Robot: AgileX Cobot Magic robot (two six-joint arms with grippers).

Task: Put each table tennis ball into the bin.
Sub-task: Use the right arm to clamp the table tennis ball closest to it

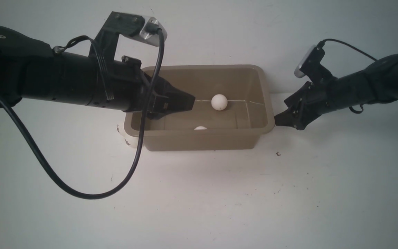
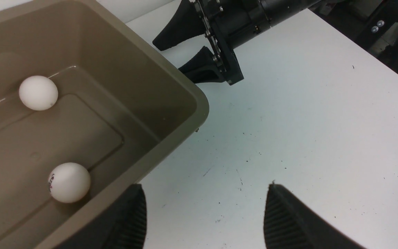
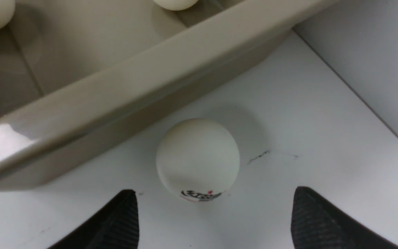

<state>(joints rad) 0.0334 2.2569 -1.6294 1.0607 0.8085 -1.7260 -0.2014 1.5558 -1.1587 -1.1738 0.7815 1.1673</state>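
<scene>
Dead centre of the front view, a touch above the middle, the bin (image 1: pixel 199 141) sits flat on the white table (image 1: pixel 199 207). Its mouth faces straight up and its long axis runs left to right across the frame, short walls at either end.

Two balls are already inside! The far ball (image 1: pixel 219 102) rests on the floor by the back wall, right of centre. The near ball (image 1: pixel 200 128) hugs the front wall, only its top showing over the rim, and the left wrist view catches a dark logo on its side. The two lie well apart.

One is out of the bin: the loose ball (image 3: pixel 197 159) lies on the table just beside the bin's outer wall, printed logo turned towards the camera. It cannot be seen in the front view.

And the right gripper (image 1: pixel 279 121) is low at the bin's right end, tips pointing at that short wall. Its jaws are spread wide, with the loose ball just ahead of them and nothing clamped.

Over on the left, the left gripper (image 1: pixel 189 102) reaches in above the bin's left half, pointing right along the long axis. Its jaws are parted too, and empty.

A white rounded shape (image 1: pixel 127 137) peeks out at the bin's near-left corner, too hidden to identify. A black cable (image 1: pixel 47 166) loops across the lower left.
</scene>
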